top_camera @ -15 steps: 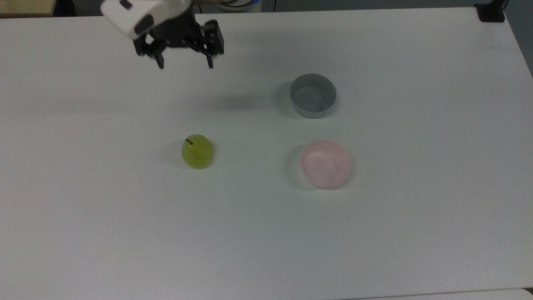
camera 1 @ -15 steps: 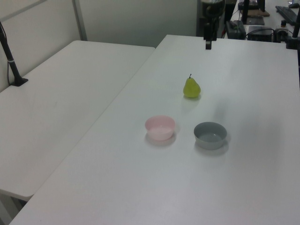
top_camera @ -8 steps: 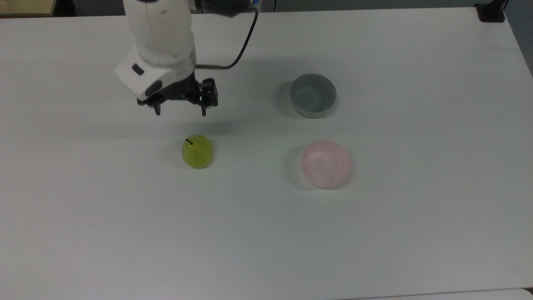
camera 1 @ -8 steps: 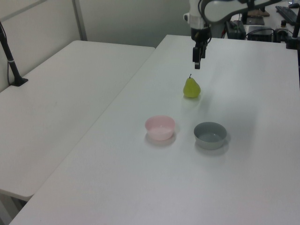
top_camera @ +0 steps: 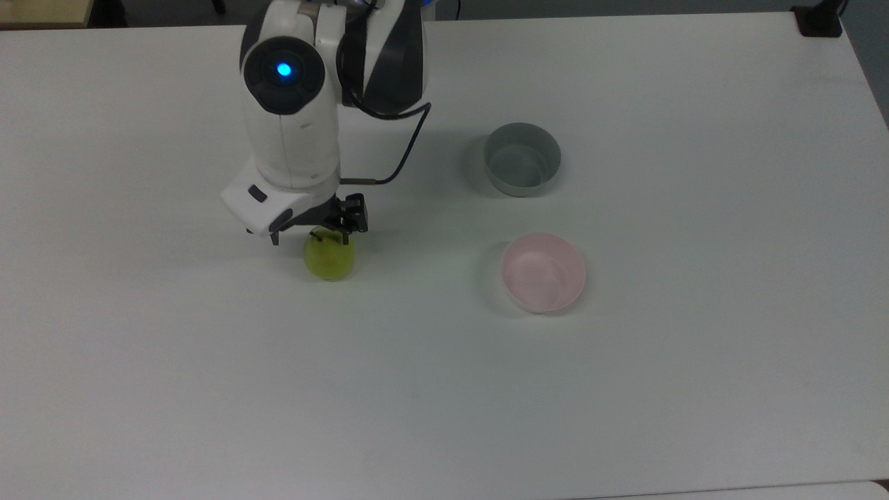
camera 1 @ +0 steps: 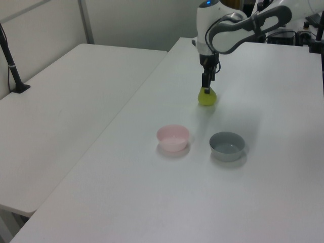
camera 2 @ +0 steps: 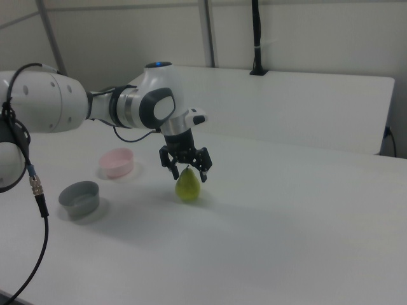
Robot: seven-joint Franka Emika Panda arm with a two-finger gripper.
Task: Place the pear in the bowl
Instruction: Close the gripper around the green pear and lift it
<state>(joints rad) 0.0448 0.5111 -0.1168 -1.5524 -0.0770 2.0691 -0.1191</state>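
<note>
You are at the reach-and-grasp step: the gripper (camera 2: 187, 172) hangs with its fingers spread wide on either side of the top of the pear (camera 2: 187, 185), which stands on the table (top_camera: 625, 389) left of centre in the top view. To my eye, next you lower a little, close on the fruit, then carry it to the pink bowl (top_camera: 543, 271), right of centre in the top view.

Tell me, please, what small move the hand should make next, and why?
Probably lower a little further, then close. The open hand straddles the top of the small glossy yellow-green pear, which stands on the white table, so its fingers seem too high for a grip.
</note>
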